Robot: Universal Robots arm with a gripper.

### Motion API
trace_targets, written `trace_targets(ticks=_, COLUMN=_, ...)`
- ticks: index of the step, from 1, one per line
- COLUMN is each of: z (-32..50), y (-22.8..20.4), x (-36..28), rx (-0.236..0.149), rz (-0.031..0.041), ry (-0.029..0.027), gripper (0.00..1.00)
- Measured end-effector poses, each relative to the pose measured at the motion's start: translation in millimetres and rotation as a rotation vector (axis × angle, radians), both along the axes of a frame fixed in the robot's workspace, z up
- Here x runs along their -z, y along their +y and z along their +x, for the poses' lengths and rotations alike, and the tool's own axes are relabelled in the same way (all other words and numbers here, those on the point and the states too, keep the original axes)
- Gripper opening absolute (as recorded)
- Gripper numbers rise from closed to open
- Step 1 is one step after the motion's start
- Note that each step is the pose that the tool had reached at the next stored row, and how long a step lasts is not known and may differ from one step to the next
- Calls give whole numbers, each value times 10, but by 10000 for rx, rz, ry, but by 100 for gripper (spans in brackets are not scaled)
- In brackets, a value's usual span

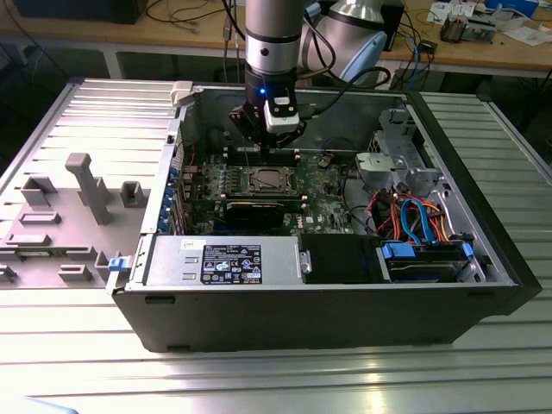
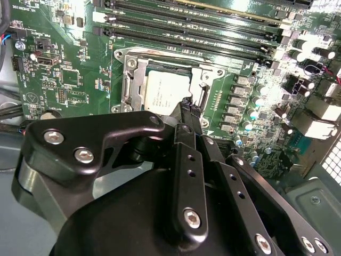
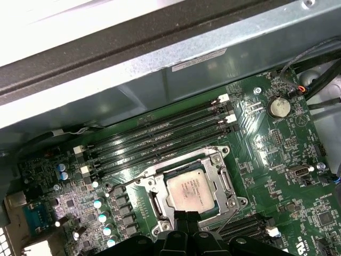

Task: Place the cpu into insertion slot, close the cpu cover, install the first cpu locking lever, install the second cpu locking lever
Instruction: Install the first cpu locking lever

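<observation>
Ribbed metal surface (image 1: 276,379), with an open computer case (image 1: 302,319) lying on it. Nearest inside is the power supply (image 1: 224,259), then the black graphics card (image 1: 259,211). Just beyond the card is the insertion slot (image 2: 128,63), set into the green board.

The cpu (image 3: 192,189) sits flat in the slot, its silver top showing through the window of the cpu cover (image 3: 225,182). The cover looks lowered over the chip, not raised. A thin wire lever (image 3: 230,214) slants away from one corner of the slot and looks unlatched to me. I cannot tell the state of the other lever.

The gripper (image 1: 259,142) hangs low over the slot, tips at the cpu's edge in both wrist views. The fingers are pressed together with nothing seen between them. Whether they touch the cover or the lever, I cannot tell.

Beyond are the memory slots (image 3: 160,138), then the case's far wall.

Risks, as I judge them:
- The wire lever is thin and springy, so closed tips could slide off it and let it snap back.
- A slip sideways would strike the small capacitors beside the slot.
- Pressing the cover off-centre could tilt the chip and bend the contacts beneath.
</observation>
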State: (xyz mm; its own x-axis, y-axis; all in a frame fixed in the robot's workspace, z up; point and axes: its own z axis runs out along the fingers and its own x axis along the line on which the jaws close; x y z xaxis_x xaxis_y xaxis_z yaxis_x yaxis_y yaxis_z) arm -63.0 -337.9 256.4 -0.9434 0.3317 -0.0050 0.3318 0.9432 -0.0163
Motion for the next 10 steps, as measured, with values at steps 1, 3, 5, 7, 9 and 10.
trace_targets(ticks=1, z=0, y=0, x=0, rx=-1, rz=0, ry=0, gripper=11)
trace_targets(ticks=3, z=0, y=0, x=0, rx=-2, rz=0, ry=1, gripper=11)
trace_targets(ticks=5, z=0, y=-1, x=1, rx=-45, rz=2, ry=-1, gripper=11)
trace_targets(ticks=7, z=0, y=-2, x=1, rx=-355, rz=-1, ry=1, gripper=11)
trace_targets(ticks=9, z=0, y=-2, x=2, rx=-752, rz=-1, ry=1, gripper=11)
trace_targets(ticks=10, z=-1, y=-2, x=2, rx=-911, rz=0, ry=1, gripper=11)
